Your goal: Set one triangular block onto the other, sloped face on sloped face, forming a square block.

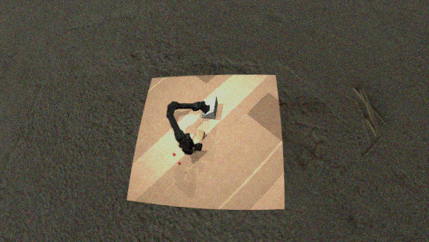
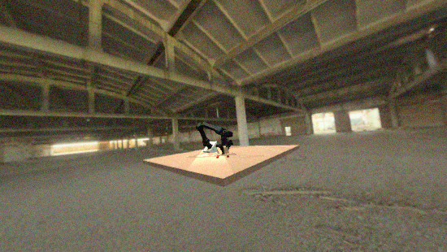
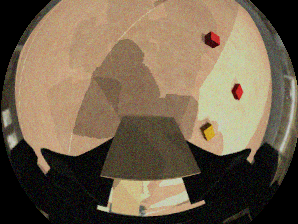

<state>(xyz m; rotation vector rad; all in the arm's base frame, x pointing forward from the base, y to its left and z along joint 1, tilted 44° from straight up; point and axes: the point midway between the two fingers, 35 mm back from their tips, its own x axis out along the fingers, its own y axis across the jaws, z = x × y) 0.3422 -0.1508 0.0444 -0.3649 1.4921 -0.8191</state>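
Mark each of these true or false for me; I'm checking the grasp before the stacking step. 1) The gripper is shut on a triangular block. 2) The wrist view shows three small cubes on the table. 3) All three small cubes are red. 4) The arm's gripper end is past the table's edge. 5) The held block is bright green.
1) True: the gripper is shut on the grey triangular block.
2) True: two red cubes and a yellow cube lie on the table.
3) False: one is yellow.
4) False: in the top view the gripper end and block are well inside the table's edges.
5) False: it looks grey.
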